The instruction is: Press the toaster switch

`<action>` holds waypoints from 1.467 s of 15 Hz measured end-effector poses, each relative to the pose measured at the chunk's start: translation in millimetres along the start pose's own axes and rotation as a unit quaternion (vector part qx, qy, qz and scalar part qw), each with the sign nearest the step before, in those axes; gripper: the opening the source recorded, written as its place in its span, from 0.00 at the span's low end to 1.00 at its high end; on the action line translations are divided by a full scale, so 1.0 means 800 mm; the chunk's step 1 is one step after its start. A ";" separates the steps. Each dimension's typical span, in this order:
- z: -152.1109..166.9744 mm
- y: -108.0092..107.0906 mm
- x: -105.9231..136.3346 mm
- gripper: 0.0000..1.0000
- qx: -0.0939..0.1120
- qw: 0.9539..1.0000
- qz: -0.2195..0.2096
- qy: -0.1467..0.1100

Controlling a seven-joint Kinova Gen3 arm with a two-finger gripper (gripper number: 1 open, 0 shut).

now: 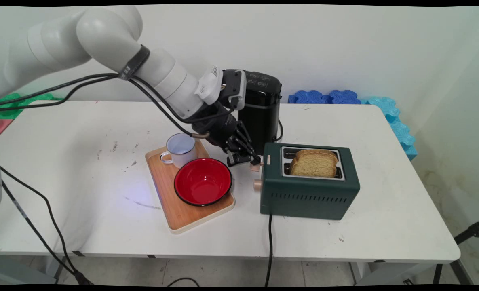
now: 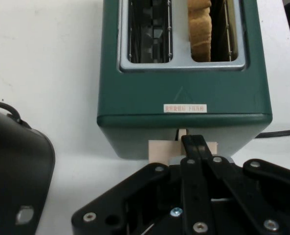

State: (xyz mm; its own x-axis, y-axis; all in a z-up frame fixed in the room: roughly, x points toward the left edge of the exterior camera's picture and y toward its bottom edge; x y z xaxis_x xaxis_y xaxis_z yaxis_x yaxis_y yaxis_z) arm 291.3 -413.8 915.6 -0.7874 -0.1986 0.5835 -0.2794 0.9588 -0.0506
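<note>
A dark green toaster (image 1: 310, 198) stands right of centre on the white table, with a slice of bread (image 1: 314, 163) upright in one slot. In the hand view the bread (image 2: 199, 29) fills the right slot of the toaster (image 2: 184, 93) and the left slot is empty. My gripper (image 1: 250, 161) is at the toaster's left end, shut, its tips against the beige lever (image 1: 256, 166). The hand view shows the joined gripper tips (image 2: 196, 142) just over the lever (image 2: 159, 149), hiding its middle. A round beige knob (image 1: 257, 184) sits below.
A wooden tray (image 1: 182, 214) left of the toaster carries a red bowl (image 1: 203, 182) and a white mug (image 1: 180, 149). A black appliance (image 1: 261, 109) stands just behind my hand. The toaster's cord (image 1: 270, 242) runs over the front edge. Blue foam pieces (image 1: 324, 97) line the back right.
</note>
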 end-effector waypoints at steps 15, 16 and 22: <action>0.026 -0.001 -0.019 0.00 0.001 1.000 -0.016 -0.004; 0.027 -0.002 -0.020 0.00 0.001 1.000 -0.017 -0.005; 0.035 0.000 -0.028 0.00 -0.001 1.000 -0.021 -0.007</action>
State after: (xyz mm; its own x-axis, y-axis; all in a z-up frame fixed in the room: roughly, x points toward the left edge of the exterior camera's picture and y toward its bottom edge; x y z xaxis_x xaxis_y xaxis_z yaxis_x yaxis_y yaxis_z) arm 293.9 -415.1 880.0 -0.7822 -0.2414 0.5744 -0.3113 0.9500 -0.0246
